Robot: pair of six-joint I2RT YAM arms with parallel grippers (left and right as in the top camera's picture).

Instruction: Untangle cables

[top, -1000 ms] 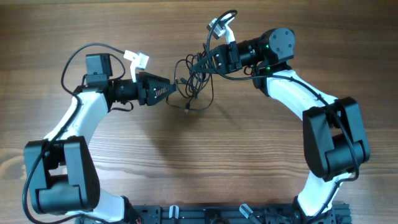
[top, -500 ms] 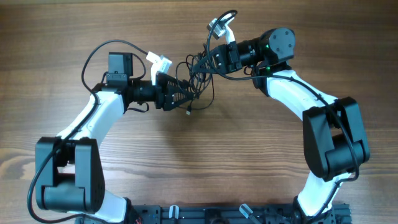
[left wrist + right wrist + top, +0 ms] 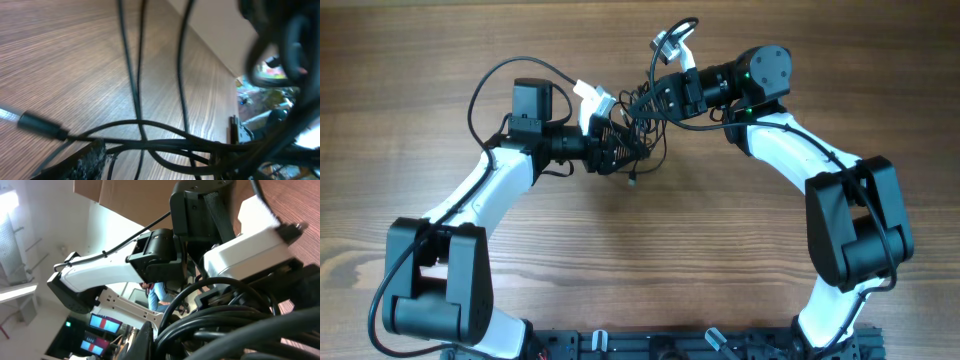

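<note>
Item: cables (image 3: pixel 638 135), thin black cords, several, bunched into one loose tangle.
Location: upper middle of the table (image 3: pixel 640 270), at about 12 o'clock from its centre in the overhead view, between the two gripper heads.
Condition: strands looped over and through each other, and the count of separate cords could not be told. One plug end (image 3: pixel 633 181) hung out of the bunch at 6 o'clock. In the left wrist view the cables (image 3: pixel 136 75) ran as three near-vertical strands crossing several near-horizontal ones above the wood grain. A dark plug end (image 3: pixel 42 126) with a pale tip lay at 9 o'clock of that crossing.

Right gripper (image 3: pixel 645 100): at 12 to 1 o'clock of the tangle, fingers clenched on the cables, the upper strands drawn up to its tip. In its own wrist view the cables (image 3: pixel 225 315) filled the lower right as thick, blurred black arcs hard against the lens.

Left gripper (image 3: pixel 625 150): at 8 o'clock of the tangle, pushed into its edge. The fingers stood apart and released, with strands passing between them. One rough dark finger (image 3: pixel 87 160) showed at 7 o'clock of the left wrist view, under the horizontal strands.

Surroundings: brown wood-grain table. The left arm (image 3: pixel 100 275), in white and black, was visible across the right wrist view.
</note>
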